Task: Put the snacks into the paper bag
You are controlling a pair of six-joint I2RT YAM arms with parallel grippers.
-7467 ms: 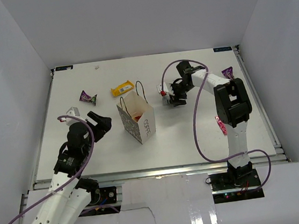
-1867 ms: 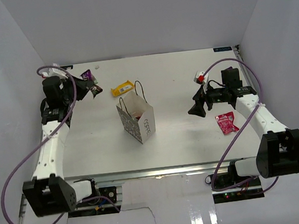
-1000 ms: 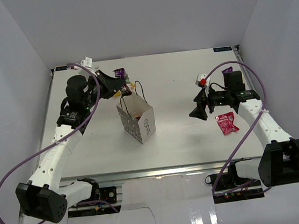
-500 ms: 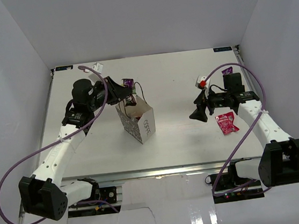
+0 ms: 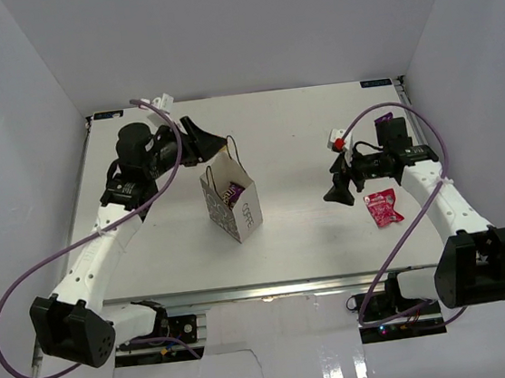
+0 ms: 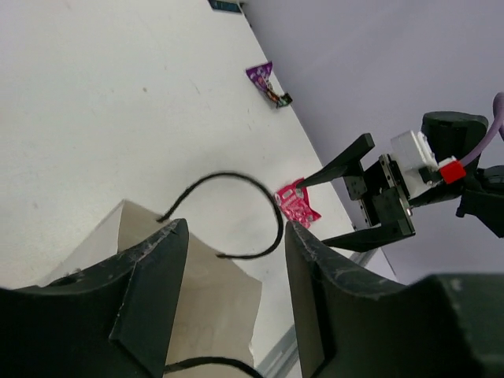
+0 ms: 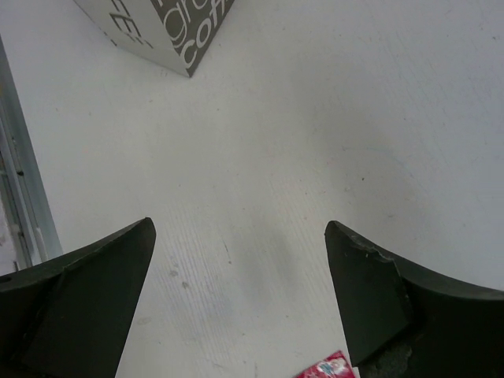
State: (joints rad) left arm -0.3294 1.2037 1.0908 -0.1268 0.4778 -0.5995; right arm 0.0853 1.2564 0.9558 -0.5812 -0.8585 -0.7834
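Note:
The white paper bag point(image 5: 233, 206) stands upright at the table's middle, mouth open, with a dark purple packet point(image 5: 232, 191) inside it. My left gripper point(image 5: 210, 147) hovers just behind and above the bag's rim, open and empty; in its wrist view point(image 6: 235, 228) the bag point(image 6: 189, 299) and its black cord handle point(image 6: 264, 206) lie under the jaws. My right gripper point(image 5: 336, 189) is open and empty, just left of a red-pink pouch point(image 5: 382, 206) on the table. Another purple packet point(image 6: 268, 83) lies at the far right. A bit of a yellow wrapper shows by my left gripper's fingertips; the silver packet is out of view.
The right wrist view shows the bag's lettered corner point(image 7: 161, 31), the table's metal front rail point(image 7: 27, 197) and a tip of the red pouch point(image 7: 327, 368). White walls enclose the table on three sides.
My left arm swung from the far left corner to the bag carrying the dark purple packet and let it go; the packet now lies inside the bag. The right gripper moved up and to the right.

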